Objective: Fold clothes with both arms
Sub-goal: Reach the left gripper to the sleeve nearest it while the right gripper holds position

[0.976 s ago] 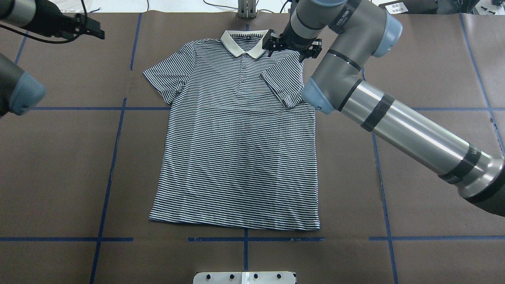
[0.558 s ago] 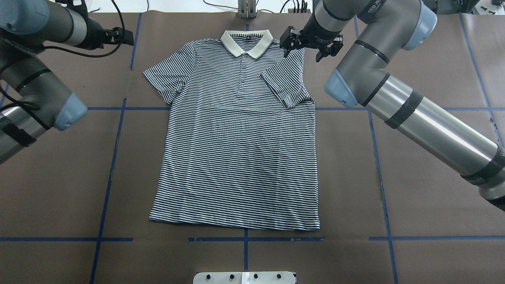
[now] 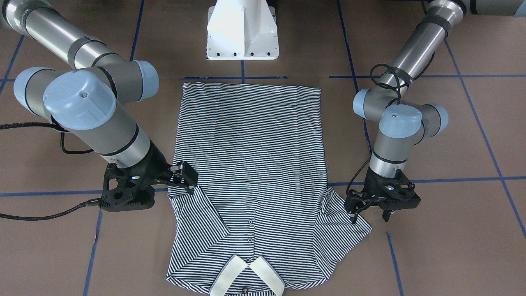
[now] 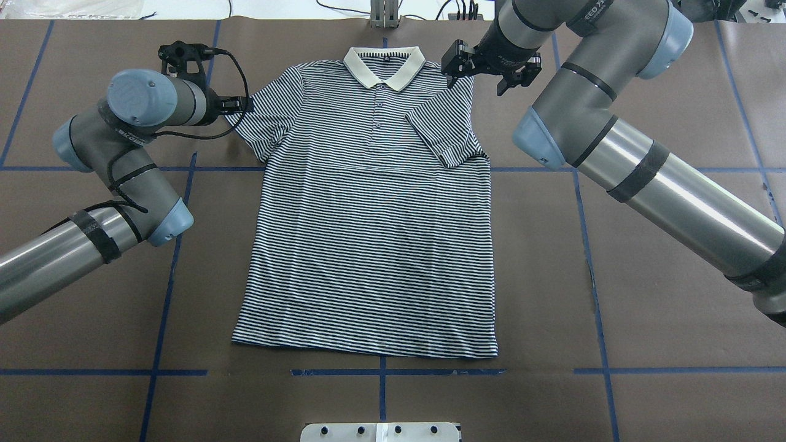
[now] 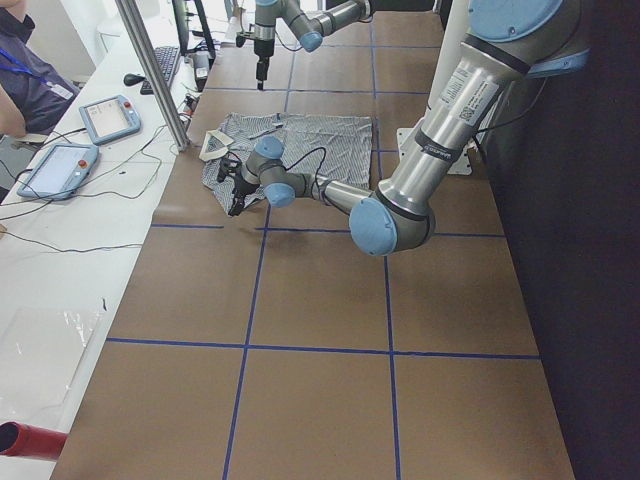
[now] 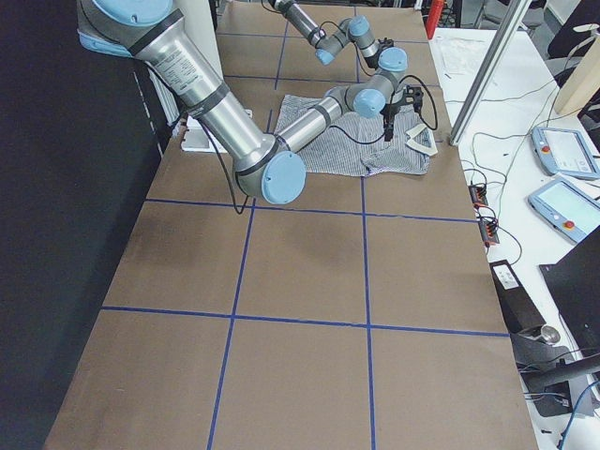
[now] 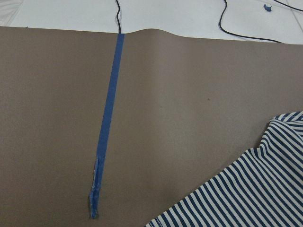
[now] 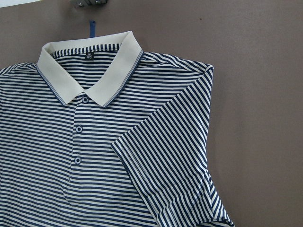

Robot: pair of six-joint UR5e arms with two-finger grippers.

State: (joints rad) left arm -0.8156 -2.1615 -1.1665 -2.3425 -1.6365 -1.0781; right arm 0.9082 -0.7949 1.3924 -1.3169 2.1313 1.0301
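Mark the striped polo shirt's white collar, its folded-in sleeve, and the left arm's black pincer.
white collar of the navy-and-white striped polo shirt [image 4: 359, 69], overhead view, flap on the view's left.
folded-in striped sleeve [image 4: 445, 126], overhead view, middle of its fabric.
left arm's black two-finger pincer [image 3: 370, 216], front-facing view, midway between its fingertips.

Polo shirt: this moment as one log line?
polo shirt flat, front up | right sleeve folded in | left sleeve spread | left gripper at left sleeve, jaws open | right gripper by right shoulder, jaws open
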